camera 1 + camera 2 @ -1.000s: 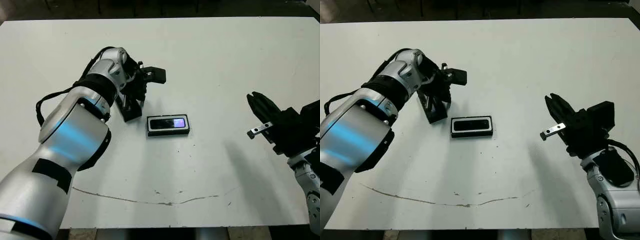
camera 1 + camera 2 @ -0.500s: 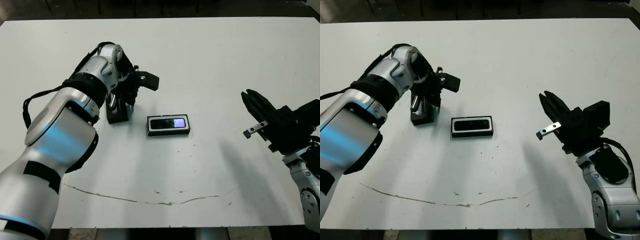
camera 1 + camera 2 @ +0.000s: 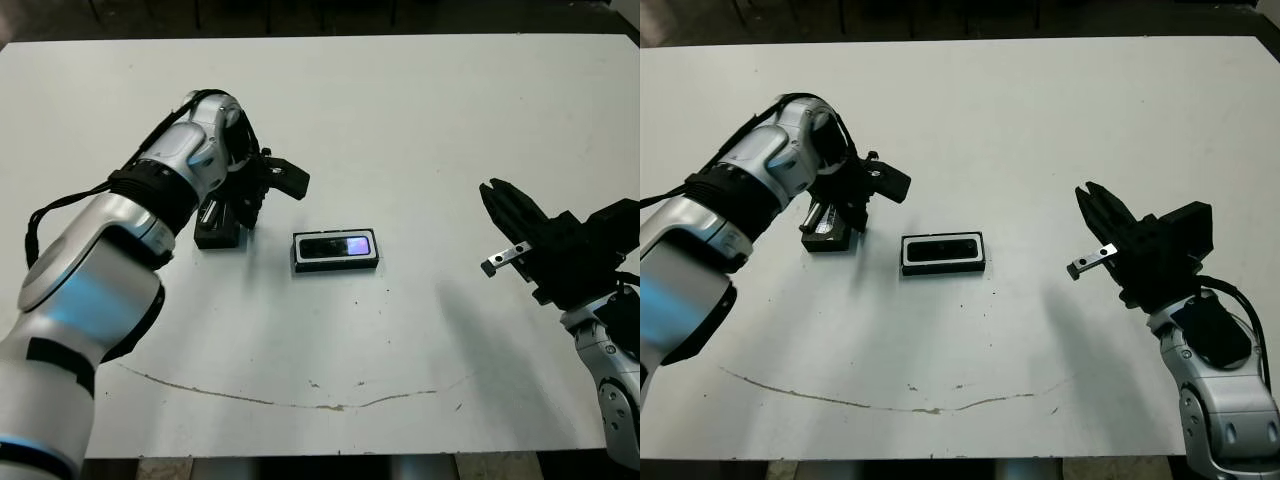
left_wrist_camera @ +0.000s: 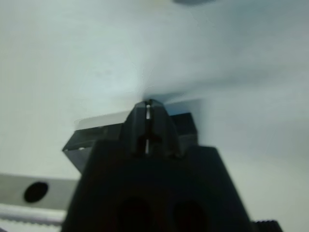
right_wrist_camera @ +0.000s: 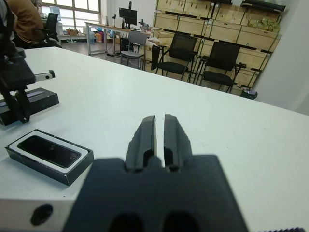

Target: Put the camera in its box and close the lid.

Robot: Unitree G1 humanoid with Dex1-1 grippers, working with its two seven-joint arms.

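**Inspector A:** What is recorded for the left side?

**Inspector B:** The left arm is seen stretched forward and bent inward across the white table (image 3: 420, 120); the left gripper (image 3: 232, 205) is held low beside the lid (image 3: 217, 228), its tips at the lid's right side; in the left wrist view the two fingers (image 4: 140, 126) are seen pressed together, only a hairline slit between them, with the lid's edge showing just behind. No grasp on the lid can be confirmed.

**Inspector A:** And the lid's lie?

**Inspector B:** It is laid flat, its long axis running roughly away from the robot, tilted a little; it is placed just beside the box (image 3: 336, 251), apart from it, on the box's left.

**Inspector A:** The box itself?

**Inspector B:** It is set near the table's middle, long axis running left to right; the camera (image 3: 337, 245) is seated inside it, glossy face up, aligned the same way.

**Inspector A:** The right side?

**Inspector B:** The right gripper (image 3: 503, 208) is held raised above the table, well apart from the box, pointed forward and to the left, past it; its fingers (image 5: 147, 135) are nearly together, nothing held; bare table lies between. Chairs (image 5: 181, 50) and a person (image 5: 26, 21) are noted beyond the table.
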